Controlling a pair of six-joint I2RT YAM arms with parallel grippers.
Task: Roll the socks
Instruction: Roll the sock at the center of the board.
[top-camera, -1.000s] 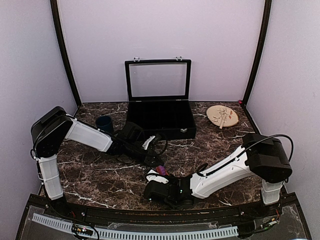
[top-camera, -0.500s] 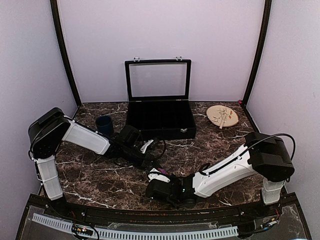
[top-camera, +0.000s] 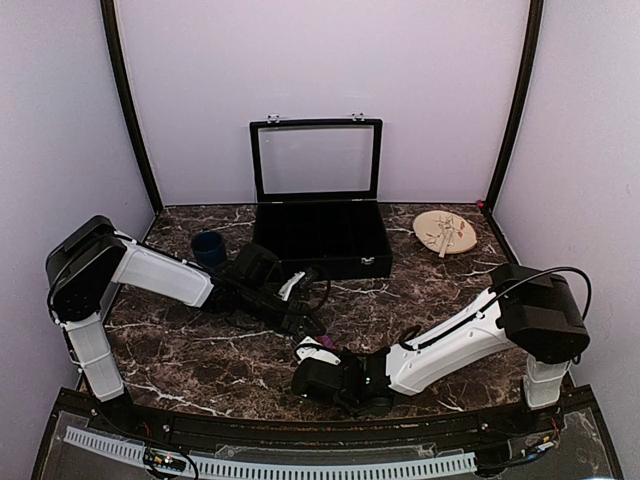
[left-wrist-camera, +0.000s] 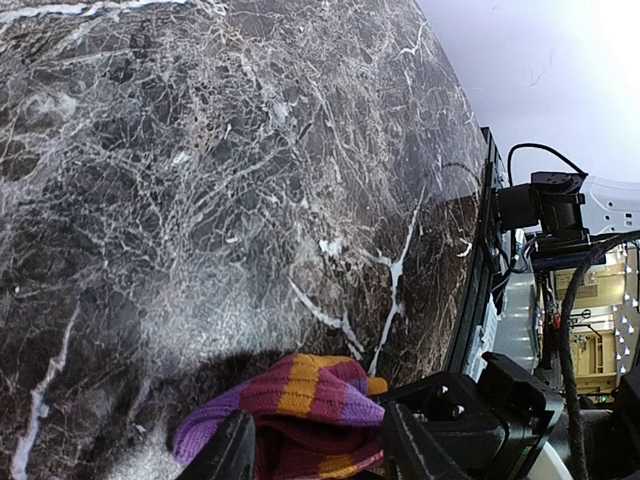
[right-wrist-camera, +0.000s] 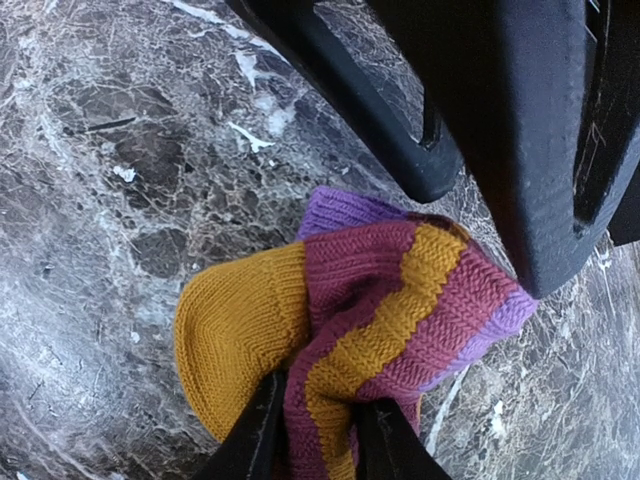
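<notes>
Near side of the open black case (top-camera: 320, 263), the right gripper (right-wrist-camera: 312, 425) is pinching the bunched maroon sock (right-wrist-camera: 380, 300) narrowly to anchor it; the left gripper (left-wrist-camera: 315, 445) is straddling it, fingers parted (apparently not gripping).

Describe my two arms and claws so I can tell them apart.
Both look alike: the left arm and right arm have white link covers between bulky black joint housings. A thin black cable loops over the right shoulder. The left claw and right claw are plain black.
</notes>
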